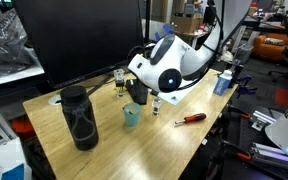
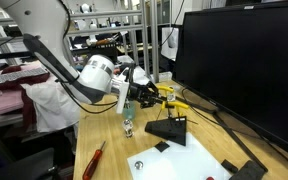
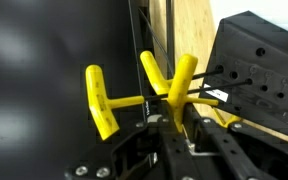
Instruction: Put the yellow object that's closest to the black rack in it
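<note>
In the wrist view my gripper (image 3: 174, 120) is shut on one end of the crossbar of a bright-yellow T-shaped stick, the yellow object (image 3: 181, 85). It is held right next to the black rack (image 3: 264, 65), an angular block with holes that thin black shafts reach into. A second yellow handle (image 3: 102, 100) hangs to the left, and another yellow piece crosses behind the held one. In an exterior view the gripper (image 1: 137, 70) hovers beside the rack (image 1: 136, 92). In the exterior view from the opposite side, yellow pieces (image 2: 170, 97) show just beyond the gripper (image 2: 136, 98).
A tall black bottle, a small teal cup (image 1: 131, 115), a red-handled tool (image 1: 191, 118) and a blue bottle (image 1: 222, 83) stand on the wooden table (image 1: 104, 155). A large monitor (image 2: 244, 70) and its black foot (image 2: 169, 128) sit close behind the rack.
</note>
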Robot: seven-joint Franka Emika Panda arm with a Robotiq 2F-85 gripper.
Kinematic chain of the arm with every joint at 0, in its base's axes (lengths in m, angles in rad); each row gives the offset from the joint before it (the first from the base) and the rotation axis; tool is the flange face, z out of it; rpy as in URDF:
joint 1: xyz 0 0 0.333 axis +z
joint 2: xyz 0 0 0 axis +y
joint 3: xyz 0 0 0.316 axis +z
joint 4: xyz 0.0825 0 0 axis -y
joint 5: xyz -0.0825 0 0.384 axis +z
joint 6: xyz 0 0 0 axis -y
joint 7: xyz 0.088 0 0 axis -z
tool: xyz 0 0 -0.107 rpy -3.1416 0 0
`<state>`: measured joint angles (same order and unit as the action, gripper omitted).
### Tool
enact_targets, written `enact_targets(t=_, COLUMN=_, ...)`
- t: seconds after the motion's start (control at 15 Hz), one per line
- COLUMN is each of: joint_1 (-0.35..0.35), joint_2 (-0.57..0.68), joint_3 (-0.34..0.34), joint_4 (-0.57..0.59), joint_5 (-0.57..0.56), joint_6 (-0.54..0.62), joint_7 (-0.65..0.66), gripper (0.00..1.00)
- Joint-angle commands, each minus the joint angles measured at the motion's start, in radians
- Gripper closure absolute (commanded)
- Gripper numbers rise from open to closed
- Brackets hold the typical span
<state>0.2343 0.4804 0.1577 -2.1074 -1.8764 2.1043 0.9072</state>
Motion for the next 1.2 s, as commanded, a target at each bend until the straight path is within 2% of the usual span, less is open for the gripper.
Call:
enact_targets(t=0.0, joint_1=-0.027, joint_2=0.01, joint_3=0.025, joint_4=0.012, joint_5=-0.008, joint_6=0.003, joint_7=-0.022, gripper=0.95)
enact_targets(t=1.13, joint_1=-0.041, joint_2=0.046, joint_3=0.03, joint_4=0.025, joint_5=-0.003, joint_6=0.021, joint_7=-0.028, gripper=0.95)
